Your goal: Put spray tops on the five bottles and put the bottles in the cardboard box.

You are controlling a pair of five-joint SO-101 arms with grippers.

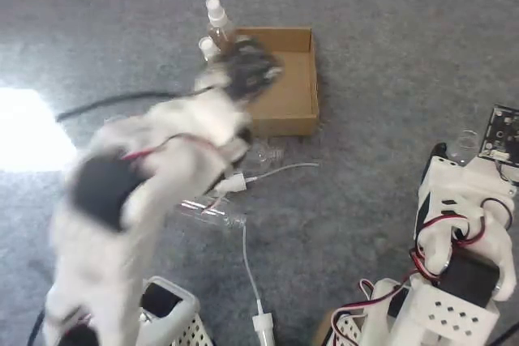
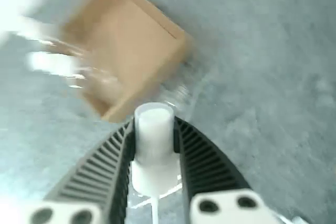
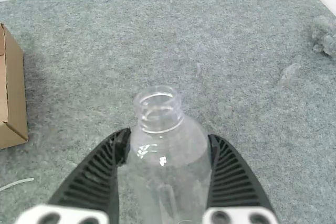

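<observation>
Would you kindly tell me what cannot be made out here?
High view: motion blur smears the left arm, which hides part of the cardboard box.
Left wrist view: the edge cuts off the tube of the spray top.
Right wrist view: the edge cuts off the base of the open bottle.

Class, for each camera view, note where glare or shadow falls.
High view: a washed-out bright patch on the table at its left edge. Left wrist view: glare whitens the table past the cardboard box. Right wrist view: even light, the cardboard box throwing a soft shadow.
</observation>
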